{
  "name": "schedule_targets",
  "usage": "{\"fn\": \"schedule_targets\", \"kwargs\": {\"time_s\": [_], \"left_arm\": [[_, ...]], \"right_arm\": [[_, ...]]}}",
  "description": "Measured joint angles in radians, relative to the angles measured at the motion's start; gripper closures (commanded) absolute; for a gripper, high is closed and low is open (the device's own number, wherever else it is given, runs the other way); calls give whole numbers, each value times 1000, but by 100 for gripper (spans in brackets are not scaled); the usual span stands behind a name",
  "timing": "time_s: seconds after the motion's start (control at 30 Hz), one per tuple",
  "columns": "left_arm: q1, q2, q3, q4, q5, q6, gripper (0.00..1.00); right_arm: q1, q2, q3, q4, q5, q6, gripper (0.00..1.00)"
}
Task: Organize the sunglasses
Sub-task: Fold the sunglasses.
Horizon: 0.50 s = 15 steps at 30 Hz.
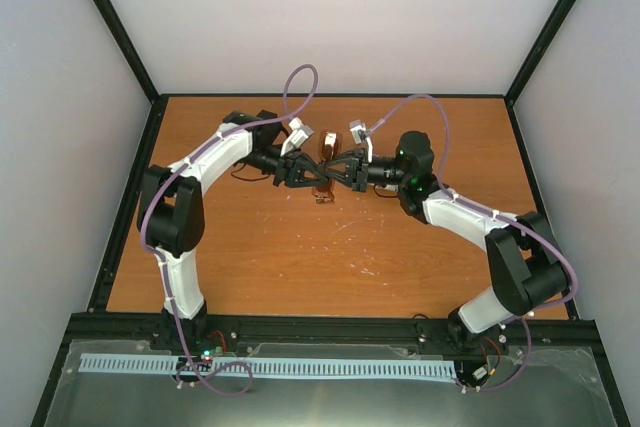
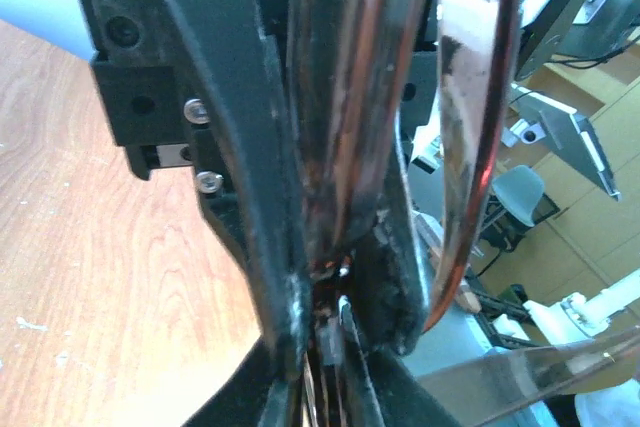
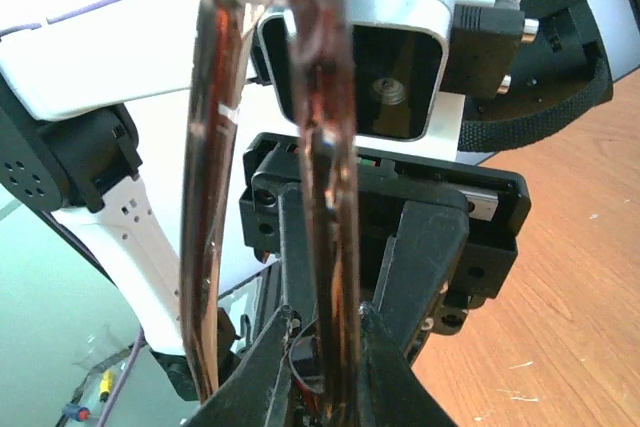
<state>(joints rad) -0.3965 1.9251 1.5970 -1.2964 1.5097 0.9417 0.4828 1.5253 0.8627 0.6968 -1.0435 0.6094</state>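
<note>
The sunglasses (image 1: 327, 155), thin reddish-brown frame with brownish lenses, are held upright above the middle of the wooden table, between the two grippers that meet tip to tip. My left gripper (image 1: 314, 173) comes in from the left and is opening at the sunglasses' middle. My right gripper (image 1: 340, 173) faces it from the right, shut on them. In the left wrist view the frame (image 2: 345, 97) rises from my left gripper (image 2: 328, 322). In the right wrist view a folded part of the sunglasses (image 3: 330, 197) stands between my right gripper (image 3: 330, 357).
The orange-brown table (image 1: 300, 257) is bounded by black rails and white walls on three sides. Purple cables loop above both arms. In the right wrist view the left arm's camera housing (image 3: 395, 77) sits directly behind the glasses.
</note>
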Motion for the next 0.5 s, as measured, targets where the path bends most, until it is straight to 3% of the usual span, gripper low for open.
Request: {"fn": "schedule_targets", "kwargs": {"time_s": [0.03, 0.07, 0.1, 0.3, 0.5], "left_arm": [[0, 0, 0, 3, 0, 0, 51], [-4, 1, 0, 2, 2, 5, 22], [-13, 1, 0, -2, 5, 6, 3], [-55, 0, -1, 2, 2, -12, 1], [9, -106, -148, 227, -162, -185, 0]], "right_arm": [[0, 1, 0, -3, 2, -4, 97], [0, 3, 0, -3, 3, -7, 97], [1, 6, 0, -5, 12, -8, 97], [-2, 6, 13, -102, 60, -64, 97], [-4, -84, 74, -484, 227, -251, 97]]}}
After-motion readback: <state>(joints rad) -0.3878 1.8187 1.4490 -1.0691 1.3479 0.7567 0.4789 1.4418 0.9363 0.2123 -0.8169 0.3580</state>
